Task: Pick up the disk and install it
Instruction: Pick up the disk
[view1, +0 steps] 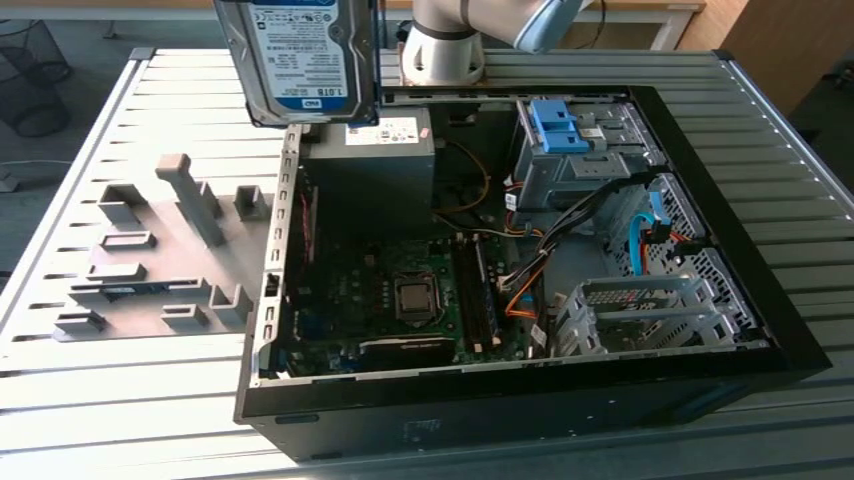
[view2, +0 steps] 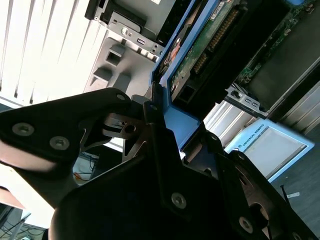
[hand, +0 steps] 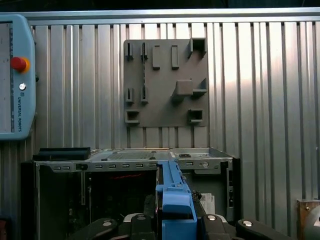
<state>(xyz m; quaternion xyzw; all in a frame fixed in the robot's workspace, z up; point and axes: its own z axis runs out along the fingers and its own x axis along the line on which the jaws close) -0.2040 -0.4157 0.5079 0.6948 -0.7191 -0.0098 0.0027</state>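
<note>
The disk (view1: 300, 60), a silver drive with a white-and-blue label, hangs upright high above the grey box (view1: 368, 165) at the far left corner of the open computer case (view1: 747, 310). In both wrist views my gripper (hand: 175, 223) is shut on the disk's blue rail frame (hand: 176, 200), with a black finger (hand: 135, 222) on each side. The second wrist view shows the gripper (view2: 165, 125) clamping the blue frame (view2: 182, 125), and the disk's green circuit board (view2: 210, 45) beyond it.
The case lies open on a slatted metal table (view1: 120, 400), with the motherboard (view1: 400, 290), cables and a drive cage holding a bare blue bracket (view1: 561, 125). A grey fixture plate (view1: 160, 250) lies at the exterior view's left. The arm's base (view1: 441, 50) stands behind the case. A teach pendant (hand: 15, 75) lies on the table.
</note>
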